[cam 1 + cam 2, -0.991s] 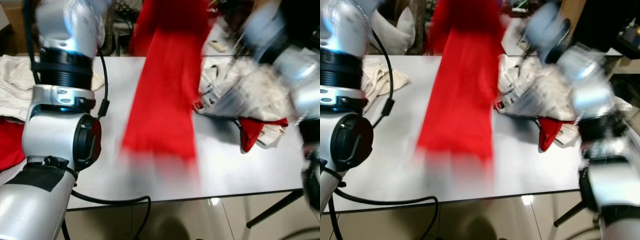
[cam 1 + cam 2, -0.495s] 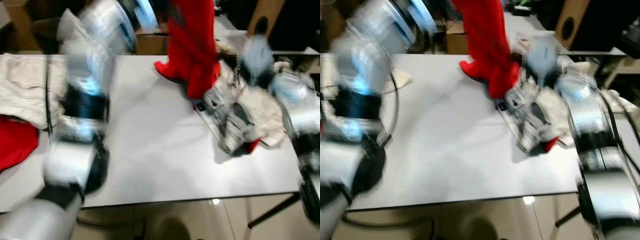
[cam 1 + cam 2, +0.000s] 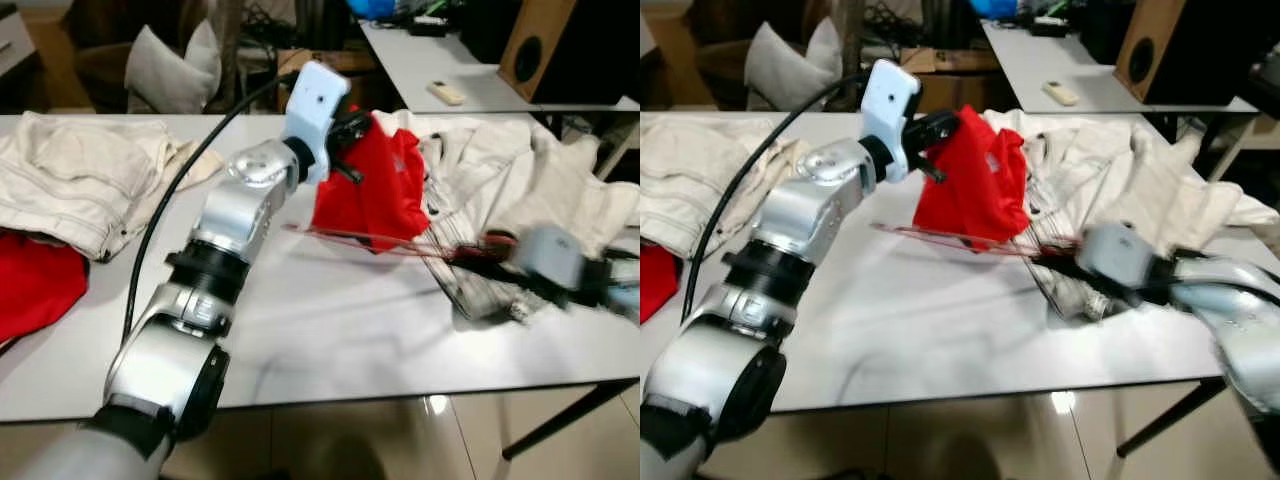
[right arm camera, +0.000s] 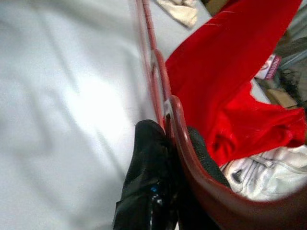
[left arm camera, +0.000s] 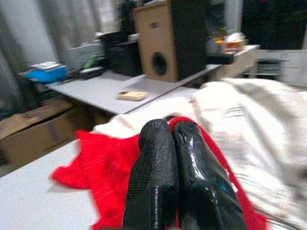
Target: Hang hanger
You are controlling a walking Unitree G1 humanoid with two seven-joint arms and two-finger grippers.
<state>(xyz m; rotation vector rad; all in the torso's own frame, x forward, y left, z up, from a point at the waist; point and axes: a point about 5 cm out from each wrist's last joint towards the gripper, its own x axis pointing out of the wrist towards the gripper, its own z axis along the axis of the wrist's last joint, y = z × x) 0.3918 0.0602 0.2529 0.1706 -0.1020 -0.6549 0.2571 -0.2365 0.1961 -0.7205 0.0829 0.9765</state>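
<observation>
Lying at the far left of the white table (image 3: 330, 330) are cream trousers (image 3: 70, 180). Next, the left gripper (image 3: 350, 135) reaches into the red garment (image 3: 375, 195); its wrist view shows the fingers (image 5: 160, 191) pressed together, seemingly on a fold of red cloth. Rightward, the red hanger (image 3: 360, 240) lies low across the table, and the right gripper (image 3: 480, 255), blurred here, pinches it (image 4: 165, 103) clearly in its wrist view.

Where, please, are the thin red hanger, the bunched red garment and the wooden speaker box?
thin red hanger (image 4: 154, 79): right wrist view, its straight bar.
bunched red garment (image 3: 372, 195): left eye view, the middle of its folds.
wooden speaker box (image 3: 528, 50): left eye view, its front panel.
</observation>
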